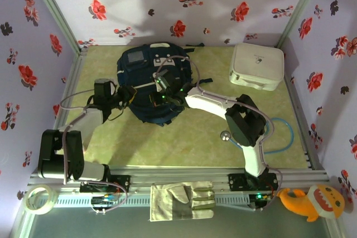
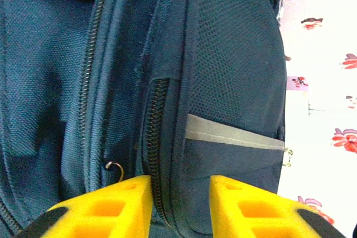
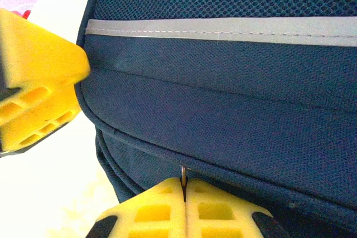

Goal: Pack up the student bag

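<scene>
top: bag (image 1: 156, 87) lay zipped at mid-back of table (image 1: 184, 137), closed case (image 1: 256, 66) well right | left wrist: left gripper (image 2: 179, 188) jaws slightly apart, astride bag's zip (image 2: 158, 137); contents hidden | right wrist: right gripper (image 3: 185, 189) pinched zip pull (image 3: 183, 172)

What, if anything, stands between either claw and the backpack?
Nothing visible does. The left claw is right up against the backpack, its jaws apart on either side of a zipper. The right claw is closed on a small metal ring at the backpack's seam, right at the fabric.
</scene>
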Controlling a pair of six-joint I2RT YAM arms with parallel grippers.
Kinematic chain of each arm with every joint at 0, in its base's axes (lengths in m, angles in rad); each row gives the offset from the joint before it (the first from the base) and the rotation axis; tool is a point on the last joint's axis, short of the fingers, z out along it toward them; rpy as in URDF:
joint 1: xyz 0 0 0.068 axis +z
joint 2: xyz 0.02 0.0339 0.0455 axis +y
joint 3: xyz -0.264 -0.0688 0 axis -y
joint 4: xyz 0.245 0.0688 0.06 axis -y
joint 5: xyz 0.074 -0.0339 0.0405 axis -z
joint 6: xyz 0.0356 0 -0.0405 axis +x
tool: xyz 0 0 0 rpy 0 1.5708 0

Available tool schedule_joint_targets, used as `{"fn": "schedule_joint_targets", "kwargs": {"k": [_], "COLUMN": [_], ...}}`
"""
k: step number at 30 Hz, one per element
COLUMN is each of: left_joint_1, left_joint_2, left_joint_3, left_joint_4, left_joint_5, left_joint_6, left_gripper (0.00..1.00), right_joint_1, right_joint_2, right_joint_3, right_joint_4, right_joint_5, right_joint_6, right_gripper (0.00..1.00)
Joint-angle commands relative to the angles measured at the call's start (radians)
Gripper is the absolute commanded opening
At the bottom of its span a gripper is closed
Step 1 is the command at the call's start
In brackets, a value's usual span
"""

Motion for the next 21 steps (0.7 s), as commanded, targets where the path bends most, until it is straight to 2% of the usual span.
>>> {"fn": "schedule_joint_targets", "kwargs": {"k": [1,6,7,12,14,18,21], "left_joint_1": [0.005,0.005,0.005,0.011,0.01,0.01,0.01], "left_joint_2": [0.031,0.042,0.042,0.046,0.046,0.044,0.047], "left_joint_3": [0.014,0.037,0.042,0.057,0.061,0.068,0.078], "left_joint_4": [0.024,-0.015,-0.031,-0.068,-0.077,-0.09,-0.092], "left_joint_5": [-0.007,-0.03,-0.039,-0.058,-0.056,-0.048,-0.026], "left_joint_6": [-0.006,0.039,0.051,0.096,0.103,0.117,0.125], "left_gripper": [0.25,0.02,0.0,0.0,0.0,0.0,0.0], "right_joint_1": [0.006,-0.004,-0.01,-0.072,-0.103,-0.146,-0.145], "right_joint_2": [-0.024,-0.062,-0.075,-0.155,-0.166,-0.18,-0.206], "right_joint_3": [0.002,-0.037,-0.052,-0.156,-0.167,-0.167,-0.193], "right_joint_4": [0.041,-0.024,-0.039,-0.09,-0.122,-0.172,-0.179], "right_joint_5": [0.015,0.151,0.183,0.392,0.438,0.462,0.432], "right_joint_6": [0.015,-0.002,-0.002,-0.005,0.005,0.013,0.014], "right_gripper": [0.0,0.0,0.0,0.0,0.0,0.0,0.0]}}
